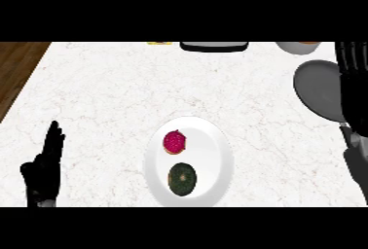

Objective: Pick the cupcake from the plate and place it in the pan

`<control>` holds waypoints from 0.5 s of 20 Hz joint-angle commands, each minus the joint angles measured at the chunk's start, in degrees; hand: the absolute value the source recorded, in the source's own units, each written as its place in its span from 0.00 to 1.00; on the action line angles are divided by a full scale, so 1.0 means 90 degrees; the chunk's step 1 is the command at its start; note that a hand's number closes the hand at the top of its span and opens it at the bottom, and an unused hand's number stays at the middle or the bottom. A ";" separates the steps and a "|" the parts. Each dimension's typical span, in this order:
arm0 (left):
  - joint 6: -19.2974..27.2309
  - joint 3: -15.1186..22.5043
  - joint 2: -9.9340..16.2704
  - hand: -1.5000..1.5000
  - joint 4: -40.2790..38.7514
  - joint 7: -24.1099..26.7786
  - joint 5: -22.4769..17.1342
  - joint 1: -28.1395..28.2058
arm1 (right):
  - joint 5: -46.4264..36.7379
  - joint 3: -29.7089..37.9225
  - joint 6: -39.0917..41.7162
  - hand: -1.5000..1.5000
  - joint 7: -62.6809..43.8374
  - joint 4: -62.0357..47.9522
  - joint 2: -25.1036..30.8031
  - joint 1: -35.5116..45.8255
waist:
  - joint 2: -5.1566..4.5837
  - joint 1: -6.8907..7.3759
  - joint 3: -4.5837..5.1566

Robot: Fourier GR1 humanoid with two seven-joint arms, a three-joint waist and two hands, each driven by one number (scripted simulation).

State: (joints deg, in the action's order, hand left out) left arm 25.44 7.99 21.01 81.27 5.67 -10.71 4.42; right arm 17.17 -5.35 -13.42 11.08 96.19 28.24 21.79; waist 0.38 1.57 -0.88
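Cupcake (pixel 174 141) with pink top, on the white plate (pixel 215 146) beside a dark avocado-like item (pixel 182 179). Probably light, soft, easily squashed; best taken by the sides, low. Left hand (pixel 45 168) open, fingers up, resting. Right hand (pixel 355 146) at the edge, state unclear. Grey pan (pixel 318 90) well apart.

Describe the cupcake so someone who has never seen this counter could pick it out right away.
Start at the white marble counter and find the white plate near its front edge, in the middle. Two items sit on it, apart from each other. The cupcake is the one farther from the robot, with a bright magenta-pink top, while its neighbour is a dark green round thing with a pale centre.
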 commanded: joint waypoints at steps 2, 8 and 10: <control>-0.0432 0.0332 -0.0120 0.50 0.0359 0.0148 -0.0007 -0.0474 | 0.0417 -0.0990 0.1051 1.00 0.0191 -0.0406 -0.0668 0.0502 | -0.0116 0.0148 0.0091; -0.1352 0.1431 -0.0760 0.50 0.0847 0.0233 -0.0151 -0.1314 | 0.0198 -0.2047 0.2047 1.00 -0.0351 -0.1893 -0.0884 0.1257 | -0.0244 0.0306 0.0107; -0.1384 0.1504 -0.0855 0.50 0.0910 0.0425 -0.0159 -0.1068 | 0.0610 -0.1997 0.2997 0.00 0.0404 -0.2499 -0.0934 0.1059 | -0.0190 0.0229 0.0087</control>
State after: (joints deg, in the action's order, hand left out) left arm 15.57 18.03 15.96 87.85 8.26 -11.54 -4.77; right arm 20.60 -21.79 5.93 11.30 83.68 21.38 30.10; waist -1.34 4.15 -0.04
